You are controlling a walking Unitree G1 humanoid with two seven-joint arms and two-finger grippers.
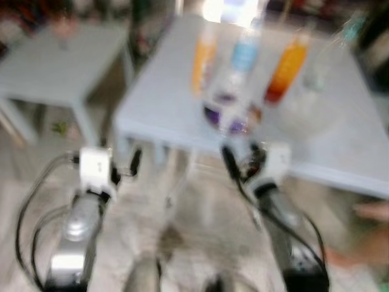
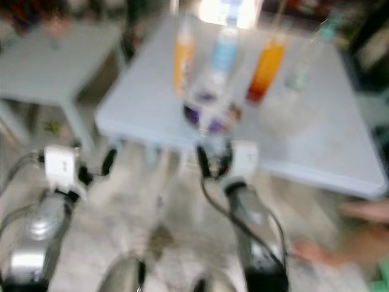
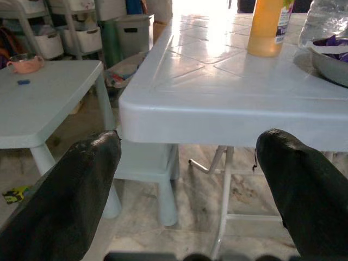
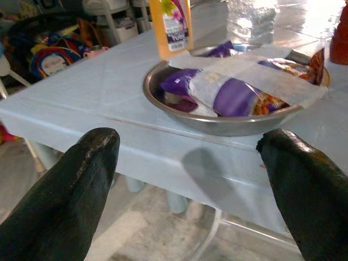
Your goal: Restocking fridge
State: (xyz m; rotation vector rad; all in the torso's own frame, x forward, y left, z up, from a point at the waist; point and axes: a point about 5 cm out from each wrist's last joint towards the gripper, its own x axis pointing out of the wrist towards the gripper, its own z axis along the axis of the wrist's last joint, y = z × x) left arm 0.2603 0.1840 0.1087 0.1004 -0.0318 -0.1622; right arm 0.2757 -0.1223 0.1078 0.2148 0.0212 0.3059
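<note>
A pale blue table (image 1: 164,103) carries a metal bowl (image 4: 217,124) of purple snack packets (image 4: 234,95). Behind the bowl stand an orange juice bottle (image 1: 203,58), a water bottle (image 1: 243,55), an orange-red bottle (image 1: 285,70) and a small clear bottle (image 1: 319,67). My right gripper (image 4: 187,157) is open, level with the table's front edge and just short of the bowl. My left gripper (image 3: 187,163) is open too, facing the table's left front corner (image 3: 136,109), level with the top. Both head views are blurred.
A lower pale side table (image 1: 55,67) stands to the left and holds a pink cup (image 3: 24,63). Storage bins (image 3: 133,32) and shelves sit behind it. Thin metal legs (image 3: 223,196) run under the main table. Part of a person (image 2: 364,210) shows at lower right.
</note>
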